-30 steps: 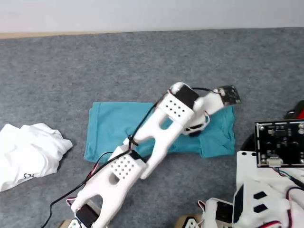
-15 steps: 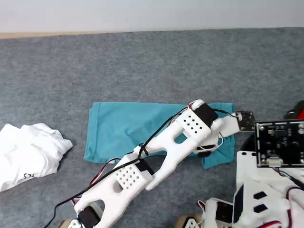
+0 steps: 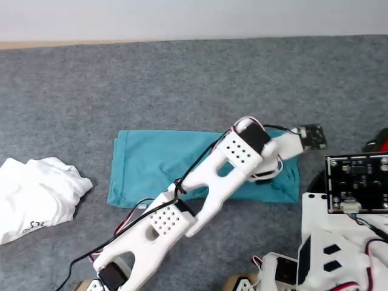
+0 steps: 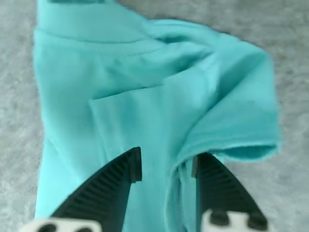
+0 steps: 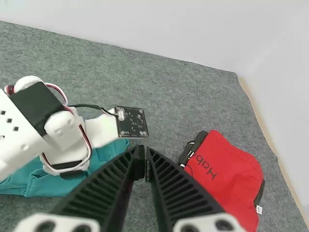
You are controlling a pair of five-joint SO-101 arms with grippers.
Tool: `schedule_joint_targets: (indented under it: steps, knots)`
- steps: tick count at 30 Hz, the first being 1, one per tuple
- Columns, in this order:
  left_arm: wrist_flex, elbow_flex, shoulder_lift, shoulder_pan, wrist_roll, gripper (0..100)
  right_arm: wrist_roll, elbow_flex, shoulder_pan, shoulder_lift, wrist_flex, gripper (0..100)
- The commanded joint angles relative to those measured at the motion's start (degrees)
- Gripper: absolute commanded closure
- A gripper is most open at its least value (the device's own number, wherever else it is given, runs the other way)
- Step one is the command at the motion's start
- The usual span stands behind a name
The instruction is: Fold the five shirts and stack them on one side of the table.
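Straddles a fold at the right end of the teal shirt (image 3: 163, 163) with left tool (image 4: 165, 159) spread; runs long leftward from there; holds right tool (image 5: 145, 155) pressed together, farther off.

High camera: fixed off my arms, steep look down over grey table (image 3: 182, 73). Left wrist camera: close above teal shirt (image 4: 145, 87), facing down. Right wrist camera: raised, farther off, facing across table toward wall (image 5: 145, 24). All three share teal shirt; high and right wrist share my left arm (image 3: 236, 154).

Black lettering on red shirt (image 5: 227, 169), poss. letters on white shirt (image 3: 36, 197)
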Motion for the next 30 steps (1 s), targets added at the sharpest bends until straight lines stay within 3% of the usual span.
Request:
schedule_joint_targets:
  steps: [1, 30]
  knots:
    - [-0.88, -4.53, 1.14, -1.49, 1.32, 82, -0.53, 0.26, 0.66, -0.04, 2.07, 98.7]
    - [4.13, -13.93, 2.11, -10.55, 1.67, 83, -0.7, 3.78, 0.66, 0.04, 2.07, 98.8]
